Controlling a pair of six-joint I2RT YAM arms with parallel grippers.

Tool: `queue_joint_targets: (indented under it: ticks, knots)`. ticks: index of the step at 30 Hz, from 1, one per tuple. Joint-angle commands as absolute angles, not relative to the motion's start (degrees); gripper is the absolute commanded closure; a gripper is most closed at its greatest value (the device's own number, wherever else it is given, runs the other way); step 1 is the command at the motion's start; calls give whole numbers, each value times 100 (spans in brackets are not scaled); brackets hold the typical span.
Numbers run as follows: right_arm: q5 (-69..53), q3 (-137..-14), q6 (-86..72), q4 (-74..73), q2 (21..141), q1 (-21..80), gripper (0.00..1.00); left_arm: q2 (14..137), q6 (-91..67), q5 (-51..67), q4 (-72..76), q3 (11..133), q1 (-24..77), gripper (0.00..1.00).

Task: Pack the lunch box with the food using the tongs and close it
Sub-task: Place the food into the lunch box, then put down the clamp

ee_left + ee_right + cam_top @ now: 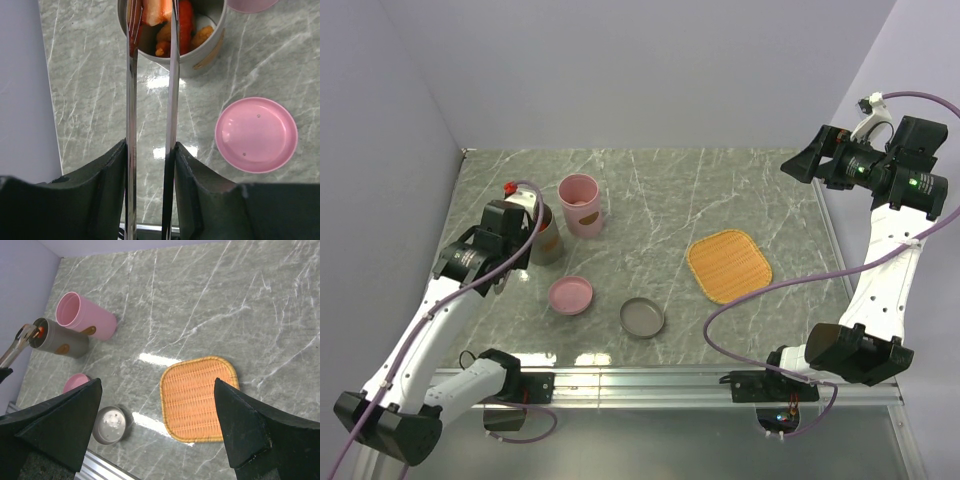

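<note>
Left gripper [150, 148] first: its two fingers are partly closed on the tongs [131, 110], one finger pressing on each of the two slim silver arms, which run forward nearly parallel with a narrow gap between them. One pair of tongs, and its tips reach into the mouth of one grey canister [200, 57] standing upright on the marble-patterned table [720, 200] at the far left. Whether the tips pinch anything I cannot tell.

Inside the canister lies the food: three orange chunks [162, 34] that I can count, one red strip [186, 20] and one orange-and-white piece [155, 10] at the far rim (the rest is hidden behind the tong arms and the wall).

Just beside the canister, on its right, stands one pink canister [581, 205], open at the top. Nearer the arms lie two round lids, apart from each other: one pink lid [256, 134] and, to its right, one grey metal lid [642, 318].

One orange woven tray [728, 264], square with rounded corners, lies flat well to the right.

Right gripper [156, 390] hangs high over the right side with its fingers spread wide, holding nothing.
</note>
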State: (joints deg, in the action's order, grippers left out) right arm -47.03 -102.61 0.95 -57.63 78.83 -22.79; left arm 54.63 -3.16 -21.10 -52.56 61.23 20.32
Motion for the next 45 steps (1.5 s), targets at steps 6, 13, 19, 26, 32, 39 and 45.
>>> queue_joint_targets:
  ticks: [6, 13, 19, 26, 32, 39, 45]
  knots:
    - [-4772, -10266, 114, -5643, 7822, -2329, 0, 5643, -62, -1828, -4983, 6407, 1758, 52]
    - [-4772, -10327, 132, -5678, 7831, -2329, 0, 5652, -62, -1670, -5089, 6723, 1731, 51]
    - [-4843, -10248, 70, -5607, 7840, -2329, 0, 5756, 228, -705, -5238, 7777, 1740, 51]
    - [-4834, -10344, 53, -5616, 7919, -2329, 0, 6020, 677, 1141, -4440, 8140, 1985, 49]
    - [-4755, -10459, 53, -5625, 7972, -2329, 0, 6599, 545, 1161, -2843, 7595, 3380, 48]
    - [-4685, -10573, 123, -5678, 8059, -2338, 0, 7908, 448, 1046, -1330, 7611, 4578, 49]
    - [-4755, -10661, 141, -5687, 8112, -2338, 0, 9401, 316, 1212, -731, 8200, 5018, 48]
